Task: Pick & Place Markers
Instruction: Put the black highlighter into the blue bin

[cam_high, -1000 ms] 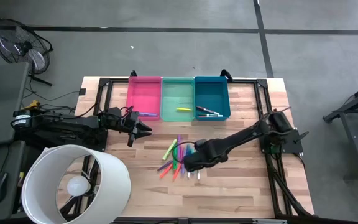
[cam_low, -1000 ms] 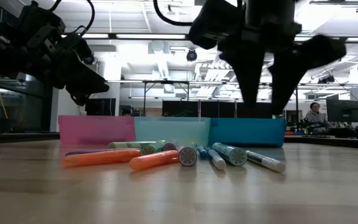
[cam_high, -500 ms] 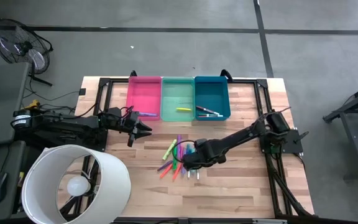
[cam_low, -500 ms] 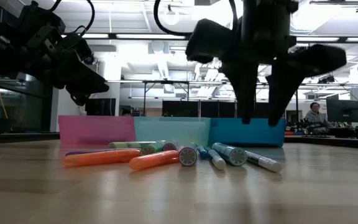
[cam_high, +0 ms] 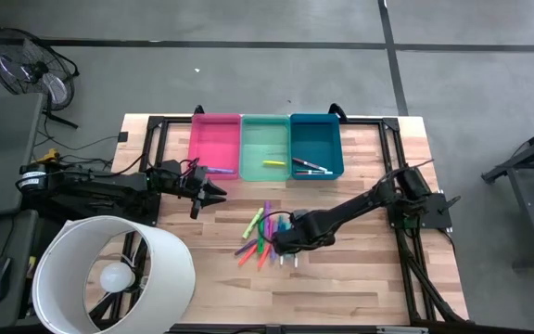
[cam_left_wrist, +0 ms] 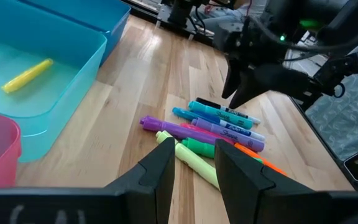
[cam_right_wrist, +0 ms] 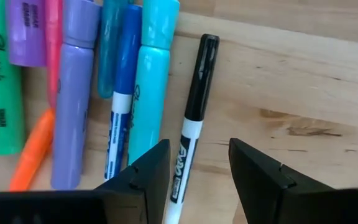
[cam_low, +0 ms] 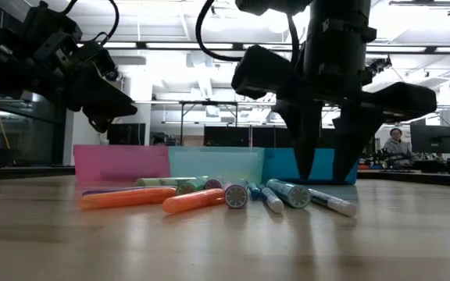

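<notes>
1. Currently, the right gripper (cam_low: pixel 328 173) stands low over the outer edge of the heap of markers (cam_high: pixel 267 239) at mid-table, jaws parted and empty, straddling the black-capped white marker (cam_right_wrist: pixel 191 118). That marker lies flat on the table (cam_high: pixel 360 278), just beside the light blue marker (cam_right_wrist: pixel 151 81).

2. Risk, neighbour contact: the inner finger sits very near the light blue marker. A closing stroke may pinch both barrels or push the neighbour sideways into the heap.

3. Risk, roll-out: the barrel is round and thin. If the jaws close off-centre, the marker may roll or pivot out of the gap.

4. Risk, table strike: the fingertips appear close to the wood. Further descent may drive them into the surface.

5. Risk, grip too near one end: a tilted marker may catch a bin wall when delivered to the blue bin (cam_high: pixel 315 144).

6. The left gripper (cam_high: pixel 216 193) waits near the pink bin (cam_high: pixel 213 139), jaws slightly parted and empty, well apart from the heap.
</notes>
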Available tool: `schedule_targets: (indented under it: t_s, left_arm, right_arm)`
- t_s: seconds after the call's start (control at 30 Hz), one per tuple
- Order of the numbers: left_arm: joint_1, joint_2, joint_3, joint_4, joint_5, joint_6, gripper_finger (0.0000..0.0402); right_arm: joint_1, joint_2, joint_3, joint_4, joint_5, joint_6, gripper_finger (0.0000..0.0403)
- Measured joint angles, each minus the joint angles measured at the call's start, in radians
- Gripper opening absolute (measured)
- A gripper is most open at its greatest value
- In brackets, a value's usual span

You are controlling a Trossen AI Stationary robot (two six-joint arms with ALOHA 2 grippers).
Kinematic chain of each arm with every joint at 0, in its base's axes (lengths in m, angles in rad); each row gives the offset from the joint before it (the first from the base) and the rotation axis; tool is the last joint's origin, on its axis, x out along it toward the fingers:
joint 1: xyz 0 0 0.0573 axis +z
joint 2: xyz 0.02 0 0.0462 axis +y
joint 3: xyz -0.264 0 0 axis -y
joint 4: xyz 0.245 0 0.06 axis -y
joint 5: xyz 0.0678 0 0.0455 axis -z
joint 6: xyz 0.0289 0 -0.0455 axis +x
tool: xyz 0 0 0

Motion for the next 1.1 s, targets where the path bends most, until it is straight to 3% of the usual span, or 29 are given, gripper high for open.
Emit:
schedule_targets:
  t_s: [0.3, 1.1]
  left_arm:
    - [0.0, 0.0, 0.0, 0.0, 0.002, 0.0, 0.0111]
    - [0.0, 0.0, 0.0, 0.0, -0.002, 0.0, 0.0111]
  right_arm:
    - [0.005, 0.082, 0.006, 0.026, -0.057, -0.018, 0.0153]
    - [0.012, 0.089, 0.005, -0.06, -0.068, -0.044, 0.0153]
